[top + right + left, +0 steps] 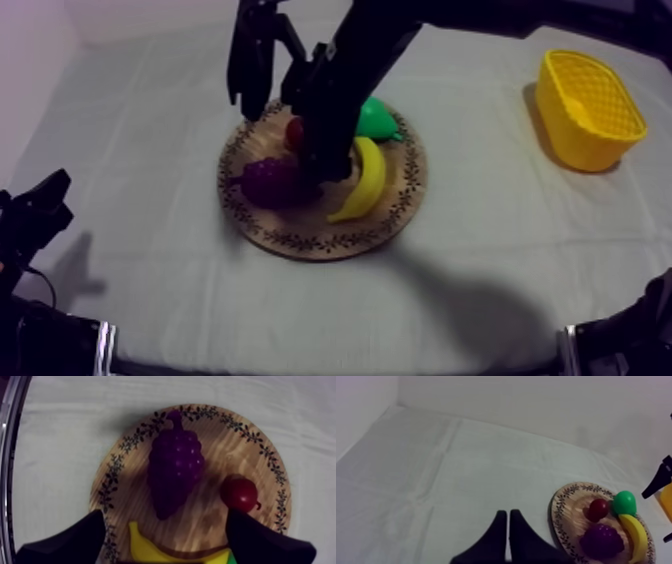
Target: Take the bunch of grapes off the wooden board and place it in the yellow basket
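The purple bunch of grapes (270, 182) lies on the left part of the round wooden board (300, 240), beside a banana (365, 180), a green pear (378, 120) and a small red fruit (294, 132). My right arm reaches in from the upper right, and my right gripper (322, 168) hangs over the board just right of the grapes. Seen from the right wrist, my right gripper (165, 516) is open, its fingers (85, 536) spread wide with the grapes (175, 468) lying ahead between them, untouched. My left gripper (508, 526) is shut on nothing and rests low at the table's left (40, 205).
The yellow basket (588, 110) stands at the far right of the table, well apart from the board. The red fruit (240, 493) and the banana (150, 551) lie close to the grapes. Bare cloth surrounds the board.
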